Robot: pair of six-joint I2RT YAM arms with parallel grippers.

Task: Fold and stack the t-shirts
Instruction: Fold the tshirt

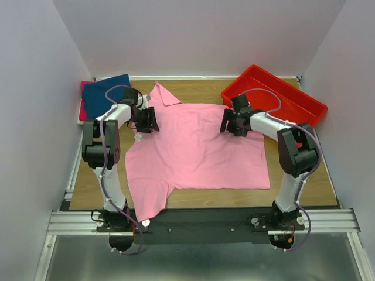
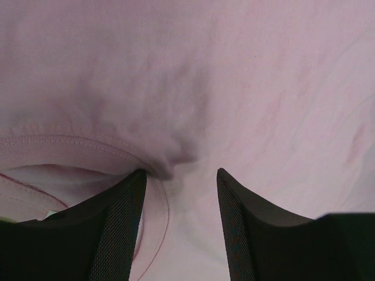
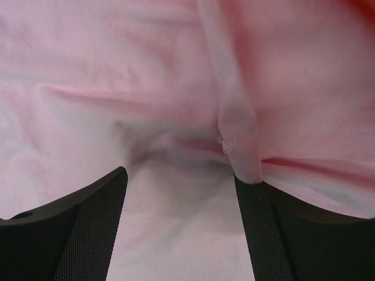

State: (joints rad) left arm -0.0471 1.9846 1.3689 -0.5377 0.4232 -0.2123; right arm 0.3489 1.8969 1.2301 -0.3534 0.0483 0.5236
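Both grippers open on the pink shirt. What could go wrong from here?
Left gripper straddles only a small pucker by the collar seam: may pinch one layer. Right gripper has a loose hem strip at one finger: may grab just that. Shirt's near sleeve overhangs the table edge: could drag.

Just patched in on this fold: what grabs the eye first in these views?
The pink t-shirt dominates, spread flat across the middle of the table. The left gripper and right gripper hover open over its left and right edges, toward the far side. A red tray sits at the far right, and a navy t-shirt at the far left.
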